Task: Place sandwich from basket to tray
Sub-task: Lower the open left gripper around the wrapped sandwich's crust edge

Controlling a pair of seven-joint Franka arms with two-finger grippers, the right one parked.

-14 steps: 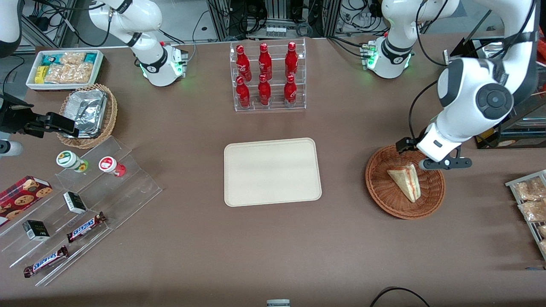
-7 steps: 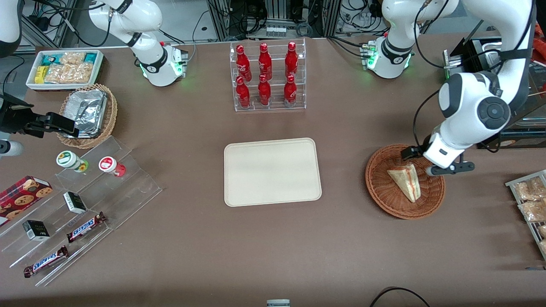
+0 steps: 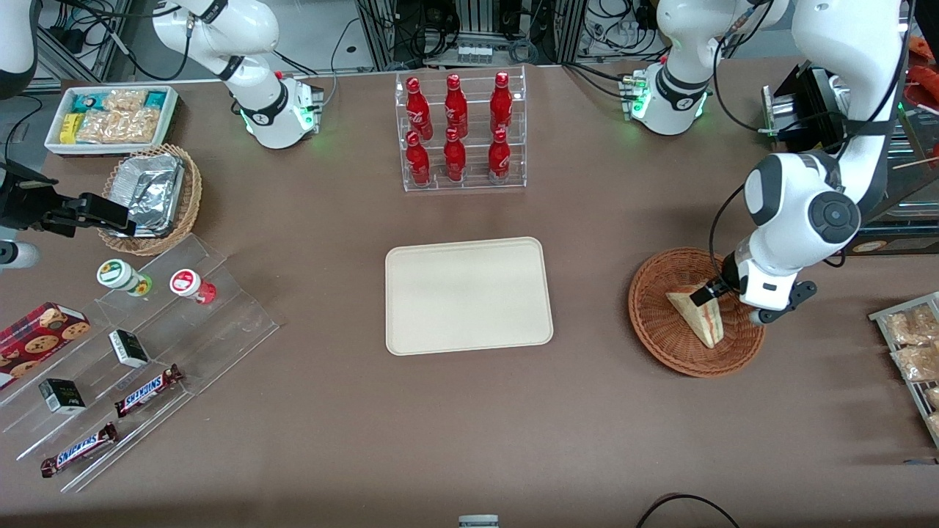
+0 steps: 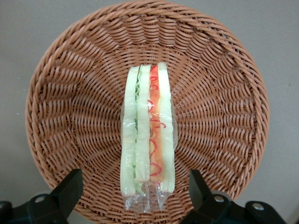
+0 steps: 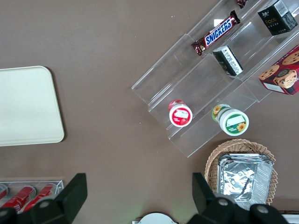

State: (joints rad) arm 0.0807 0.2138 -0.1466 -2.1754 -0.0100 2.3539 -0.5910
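The sandwich (image 3: pixel 700 317) is a clear-wrapped wedge lying in the reddish-brown wicker basket (image 3: pixel 656 323) toward the working arm's end of the table. In the left wrist view the sandwich (image 4: pixel 147 140) shows its cut edge with green, red and pale layers, and the basket (image 4: pixel 219 107) fills the view. My left gripper (image 3: pixel 730 304) hangs over the basket just above the sandwich. It is open (image 4: pixel 135 189), with one finger on each side of the sandwich's wrapped end, not touching it. The cream-beige tray (image 3: pixel 468 295) lies at the table's middle and shows also in the right wrist view (image 5: pixel 25 105).
A clear rack of red bottles (image 3: pixel 460 132) stands farther from the front camera than the tray. A rack of snack bags (image 3: pixel 910 352) lies at the table's edge beside the basket. A tan basket with foil container (image 3: pixel 150 194), white snack bin (image 3: pixel 110 117) and acrylic shelf of snacks (image 3: pixel 139 352) are toward the parked arm's end.
My left gripper has come down and moved nearer to the front camera, from above the basket's rim to just over the sandwich. The sandwich has not moved.
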